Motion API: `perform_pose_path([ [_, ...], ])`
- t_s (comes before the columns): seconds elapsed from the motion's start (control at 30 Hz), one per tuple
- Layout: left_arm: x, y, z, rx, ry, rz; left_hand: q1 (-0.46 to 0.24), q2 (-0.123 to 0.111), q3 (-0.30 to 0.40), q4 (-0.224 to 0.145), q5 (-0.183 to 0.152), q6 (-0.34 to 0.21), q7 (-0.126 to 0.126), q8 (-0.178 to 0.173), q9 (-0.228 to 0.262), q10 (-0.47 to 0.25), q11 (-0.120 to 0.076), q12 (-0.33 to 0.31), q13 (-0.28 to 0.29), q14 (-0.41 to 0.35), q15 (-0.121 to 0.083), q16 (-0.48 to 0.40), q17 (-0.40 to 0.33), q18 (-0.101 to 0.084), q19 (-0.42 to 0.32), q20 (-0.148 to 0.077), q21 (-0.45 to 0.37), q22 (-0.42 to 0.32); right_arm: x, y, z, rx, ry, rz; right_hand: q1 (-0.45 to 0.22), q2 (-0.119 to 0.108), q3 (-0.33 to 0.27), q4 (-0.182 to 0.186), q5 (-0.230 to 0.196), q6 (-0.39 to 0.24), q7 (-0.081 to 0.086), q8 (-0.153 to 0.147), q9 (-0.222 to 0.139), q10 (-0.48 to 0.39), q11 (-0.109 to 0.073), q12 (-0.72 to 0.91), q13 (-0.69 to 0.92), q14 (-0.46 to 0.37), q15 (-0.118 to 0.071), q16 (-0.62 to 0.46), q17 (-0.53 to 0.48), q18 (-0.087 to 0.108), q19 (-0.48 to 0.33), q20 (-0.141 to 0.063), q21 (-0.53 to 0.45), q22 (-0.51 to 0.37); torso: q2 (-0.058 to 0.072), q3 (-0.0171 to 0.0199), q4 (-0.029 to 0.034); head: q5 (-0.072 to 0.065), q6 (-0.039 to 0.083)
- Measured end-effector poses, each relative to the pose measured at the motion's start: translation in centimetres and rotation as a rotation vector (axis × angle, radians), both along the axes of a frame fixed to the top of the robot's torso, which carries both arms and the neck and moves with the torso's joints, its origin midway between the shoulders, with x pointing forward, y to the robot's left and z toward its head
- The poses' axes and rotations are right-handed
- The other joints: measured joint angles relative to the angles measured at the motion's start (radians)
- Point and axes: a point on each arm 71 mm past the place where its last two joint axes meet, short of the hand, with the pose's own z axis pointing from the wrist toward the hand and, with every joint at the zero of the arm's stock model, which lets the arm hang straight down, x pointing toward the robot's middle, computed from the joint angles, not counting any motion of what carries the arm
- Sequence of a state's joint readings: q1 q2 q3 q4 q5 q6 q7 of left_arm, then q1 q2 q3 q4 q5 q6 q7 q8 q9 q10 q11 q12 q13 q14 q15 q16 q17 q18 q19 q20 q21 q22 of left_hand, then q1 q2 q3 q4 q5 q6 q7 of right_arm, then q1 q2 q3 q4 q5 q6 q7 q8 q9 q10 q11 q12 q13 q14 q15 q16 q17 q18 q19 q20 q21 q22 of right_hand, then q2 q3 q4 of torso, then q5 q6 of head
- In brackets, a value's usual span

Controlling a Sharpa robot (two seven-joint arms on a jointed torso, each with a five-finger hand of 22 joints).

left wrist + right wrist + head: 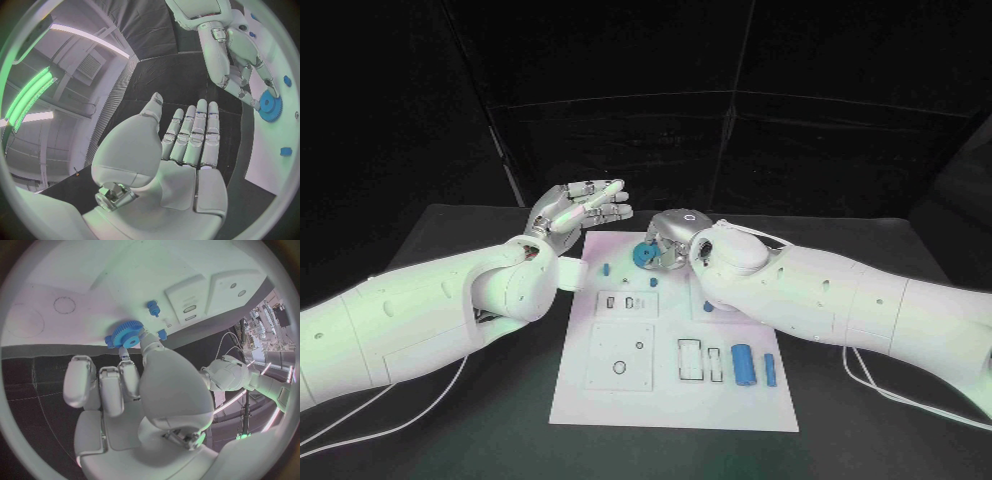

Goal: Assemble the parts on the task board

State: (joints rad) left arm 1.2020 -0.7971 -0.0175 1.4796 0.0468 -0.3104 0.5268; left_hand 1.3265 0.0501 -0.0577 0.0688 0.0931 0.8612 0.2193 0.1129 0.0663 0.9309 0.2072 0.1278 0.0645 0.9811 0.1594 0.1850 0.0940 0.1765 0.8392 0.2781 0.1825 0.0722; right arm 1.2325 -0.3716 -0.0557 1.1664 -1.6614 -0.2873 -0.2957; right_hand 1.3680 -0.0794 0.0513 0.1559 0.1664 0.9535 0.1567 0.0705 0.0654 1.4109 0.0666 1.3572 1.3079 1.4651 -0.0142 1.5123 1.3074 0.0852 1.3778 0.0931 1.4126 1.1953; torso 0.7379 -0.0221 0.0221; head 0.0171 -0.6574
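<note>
The right hand pinches a blue gear between its fingers; the gear is a toothed wheel with a round hole through its hub, held at the far edge of the task board, near the middle of that edge. From the left wrist view the same gear sits at the right hand's fingertips, over the white plate.

The left hand hangs above the tabletop just off the board's far left corner, palm facing sideways, its fingers straight, side by side and holding nothing.

On the board, counted in the head view: two long blue bars lie side by side toward the near right corner, one small blue peg stands near the far left edge, and one small blue piece shows beside the right forearm. Outlined recesses are cut in the plate: two round ones and several rectangular ones, all with nothing in them.
</note>
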Motion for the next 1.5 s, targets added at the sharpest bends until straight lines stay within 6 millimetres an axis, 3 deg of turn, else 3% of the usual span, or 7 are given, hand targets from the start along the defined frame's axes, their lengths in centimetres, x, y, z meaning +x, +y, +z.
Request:
perform_pose_path([
  [0.2,0.0,0.0,0.0,0.001,0.002,-0.001,0.000,0.000,-0.003,-0.003,0.000,0.000,0.000,0.000,0.000,0.000,0.000,0.000,0.000,0.000,0.000,0.000,-0.001,0.000,0.000,0.000,0.000,0.000,0.0,-0.1,-0.1,-0.006,0.009,-0.002,-0.020,-0.013,-0.016,0.027,-0.009,-0.030,0.014,-0.005,0.000,-0.005,0.005,-0.003,0.000,0.004,0.011,0.000,0.000,0.000,0.000,0.007,0.000,-0.002,0.000,0.0001,0.0000,-0.001,0.001],
  [0.33,0.0,0.0,0.0,0.002,0.006,-0.002,0.000,0.000,-0.003,-0.003,0.000,0.000,0.000,0.000,0.000,-0.004,0.004,-0.004,0.000,0.000,0.000,-0.004,-0.001,0.000,0.000,0.000,0.000,-0.001,0.0,-0.1,-0.2,-0.009,0.017,-0.003,-0.083,-0.014,-0.037,0.090,-0.066,-0.034,0.010,-0.005,0.001,-0.001,0.009,-0.003,0.000,0.000,0.014,0.000,0.000,0.000,0.000,0.014,0.000,-0.001,0.000,-0.0001,0.0003,0.000,-0.001],
  [0.47,0.0,0.0,-0.1,0.004,0.013,-0.004,0.000,0.000,-0.003,-0.003,0.000,0.000,0.000,-0.004,0.000,-0.008,0.004,-0.004,-0.001,0.000,0.000,-0.004,-0.002,0.000,0.000,0.000,-0.001,-0.001,0.1,-0.1,-0.3,-0.012,0.028,-0.005,-0.142,0.011,-0.083,0.133,-0.047,-0.035,0.009,-0.005,0.003,-0.001,0.009,0.005,0.000,0.000,0.014,0.000,0.000,0.000,0.000,0.014,0.000,0.007,0.000,-0.0002,0.0005,0.001,-0.002],
  [0.7,0.0,-0.1,-0.1,0.006,0.023,-0.009,-0.004,0.004,-0.006,-0.006,0.000,0.000,0.000,-0.004,-0.001,-0.011,0.004,-0.008,-0.001,0.000,0.000,-0.008,-0.003,0.000,0.000,0.000,-0.004,-0.002,0.2,-0.6,-0.4,-0.018,0.049,-0.017,-0.203,0.067,-0.132,0.136,-0.029,-0.035,0.010,-0.005,0.005,0.002,0.012,0.005,0.000,0.000,0.014,0.004,0.000,0.000,0.000,0.014,0.000,0.011,-0.001,-0.0001,0.0004,0.001,-0.003],
  [0.83,0.0,-0.1,-0.2,0.007,0.028,-0.011,-0.004,0.004,-0.006,-0.006,0.000,0.000,0.000,-0.004,-0.001,-0.011,0.004,-0.008,-0.001,0.000,0.000,-0.008,-0.003,0.000,0.000,0.000,-0.004,-0.002,0.3,-0.9,-0.6,-0.020,0.064,-0.026,-0.218,0.083,-0.145,0.136,-0.026,-0.032,0.007,-0.005,0.005,0.002,0.012,0.010,0.000,0.000,0.014,0.004,0.000,0.000,0.000,0.014,0.004,0.014,-0.001,0.0000,0.0004,0.002,-0.003],
  [1.27,0.0,0.0,-0.2,0.009,0.035,-0.015,0.003,0.010,-0.008,-0.008,0.000,-0.007,0.000,-0.004,-0.001,-0.011,0.004,-0.008,-0.001,-0.004,0.004,-0.008,-0.003,0.000,0.000,0.000,-0.004,-0.002,0.4,-1.7,-0.7,-0.012,0.094,-0.045,-0.223,0.088,-0.158,0.132,-0.021,-0.034,0.005,-0.005,0.002,0.002,0.013,0.010,0.000,0.000,0.014,0.008,0.001,0.000,0.004,0.018,0.004,0.016,-0.001,0.0001,-0.0002,0.000,-0.005],
  [1.5,0.0,0.1,-0.2,0.011,0.037,-0.012,0.003,0.010,-0.005,-0.011,0.000,-0.007,0.000,-0.004,-0.001,-0.011,0.004,-0.008,-0.001,-0.004,0.004,-0.008,-0.003,0.000,0.000,0.000,-0.004,-0.002,0.2,-4.1,-0.6,0.015,0.086,-0.071,-0.194,0.090,-0.175,0.123,0.016,-0.027,0.009,-0.005,0.003,0.006,0.016,0.017,0.000,0.000,0.014,0.008,0.000,0.000,0.004,0.018,0.008,0.023,-0.001,0.0005,-0.0004,0.000,-0.003],
])
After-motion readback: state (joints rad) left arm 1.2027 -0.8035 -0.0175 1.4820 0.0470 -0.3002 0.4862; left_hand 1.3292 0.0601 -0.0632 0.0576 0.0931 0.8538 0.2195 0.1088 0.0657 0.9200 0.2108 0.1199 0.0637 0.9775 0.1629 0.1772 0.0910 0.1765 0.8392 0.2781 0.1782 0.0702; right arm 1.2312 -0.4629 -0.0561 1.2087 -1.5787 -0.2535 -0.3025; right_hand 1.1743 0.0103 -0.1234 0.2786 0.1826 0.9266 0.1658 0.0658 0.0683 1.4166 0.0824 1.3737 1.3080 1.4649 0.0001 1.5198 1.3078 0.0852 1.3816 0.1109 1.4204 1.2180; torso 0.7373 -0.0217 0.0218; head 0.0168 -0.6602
